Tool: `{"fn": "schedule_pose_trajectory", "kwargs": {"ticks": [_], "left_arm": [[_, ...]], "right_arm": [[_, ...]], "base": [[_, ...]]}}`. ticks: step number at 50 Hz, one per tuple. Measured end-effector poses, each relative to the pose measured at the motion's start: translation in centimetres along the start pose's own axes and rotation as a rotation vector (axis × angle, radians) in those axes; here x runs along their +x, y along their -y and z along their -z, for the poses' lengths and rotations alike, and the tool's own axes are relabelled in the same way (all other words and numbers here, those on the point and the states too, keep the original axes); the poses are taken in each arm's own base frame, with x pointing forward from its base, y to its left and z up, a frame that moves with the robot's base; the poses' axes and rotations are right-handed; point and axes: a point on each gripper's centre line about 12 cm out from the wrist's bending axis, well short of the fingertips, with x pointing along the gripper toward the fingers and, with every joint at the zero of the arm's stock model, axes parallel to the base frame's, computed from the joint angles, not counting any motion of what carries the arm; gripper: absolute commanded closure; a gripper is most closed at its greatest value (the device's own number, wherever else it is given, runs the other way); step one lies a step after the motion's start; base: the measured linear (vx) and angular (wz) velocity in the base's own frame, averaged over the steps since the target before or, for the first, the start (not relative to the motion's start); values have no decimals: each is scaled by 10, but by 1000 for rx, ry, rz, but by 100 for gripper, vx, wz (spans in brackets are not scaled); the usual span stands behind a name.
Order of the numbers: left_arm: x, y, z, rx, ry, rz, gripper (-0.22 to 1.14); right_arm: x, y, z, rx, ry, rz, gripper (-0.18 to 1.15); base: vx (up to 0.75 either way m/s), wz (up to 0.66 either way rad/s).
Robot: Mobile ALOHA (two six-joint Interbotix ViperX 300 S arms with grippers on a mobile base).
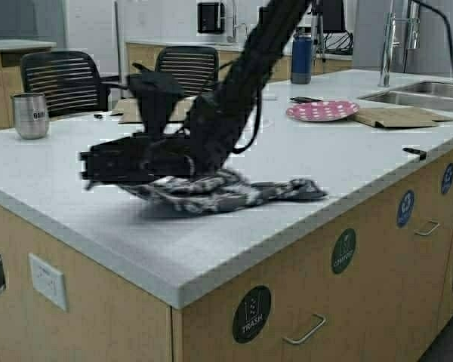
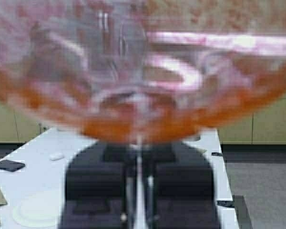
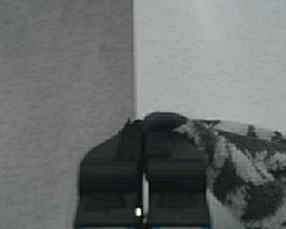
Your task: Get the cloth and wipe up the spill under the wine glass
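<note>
Stretched down long across the counter (image 1: 325, 158) from the far right: right arm, forearm sloping steeply down to the top. Right gripper (image 1: 89, 167) pointing toward the counter's left side, close over the surface. In the right wrist view, right gripper (image 3: 143, 126) fingers pressed together with only a thin slit between, and the cloth (image 3: 248, 171) bunched against one finger, so clamped on the cloth.

Trailing behind the gripper toward the right: the cloth (image 1: 234, 192), crumpled in a long heap flat on the countertop, dark grey-black with pale mottled print, one end tapering to a point near the counter's middle.

Not made out in the high view: left arm. In the left wrist view, left gripper (image 2: 139, 160) narrowed around the thin stem of the wine glass (image 2: 143, 71), fingers dark on either side of it. Held up off the counter, bowl close to the lens and filling the upper part of the view; clear glass, mottled pink-orange colouring on the bowl. Foot of the glass not visible.

Elsewhere on the counter: steel tumbler (image 1: 31, 115) far left, pink plate (image 1: 322, 111) far right near the sink (image 1: 430, 94).
</note>
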Motion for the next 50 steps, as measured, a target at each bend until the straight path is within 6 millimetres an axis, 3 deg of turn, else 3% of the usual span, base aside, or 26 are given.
{"fn": "schedule_pose_trajectory", "kwargs": {"ticks": [4, 11, 15, 21, 27, 34, 50], "left_arm": [[3, 0, -2, 3, 8, 0, 76], [7, -2, 5, -3, -9, -5, 76], [11, -3, 15, -9, -30, -9, 76], [19, -4, 33, -15, -67, -8, 76], [24, -4, 56, -26, -99, -7, 76], [25, 0, 87, -40, -123, 9, 76], [21, -1, 186, -72, -226, 11, 76]], "right_arm": [[4, -18, -4, -23, 11, -44, 91], [-2, -8, -15, -29, 19, -16, 91], [-14, 34, -20, 3, 12, 77, 91], [-49, 121, -12, 65, -27, 265, 91], [-83, 175, 1, 102, -66, 395, 91], [-92, 177, 10, 103, -95, 408, 91], [-98, 177, 15, 104, -106, 411, 91]], "base": [[0, 0], [0, 0], [0, 0], [0, 0], [0, 0], [1, -3], [0, 1]]}}
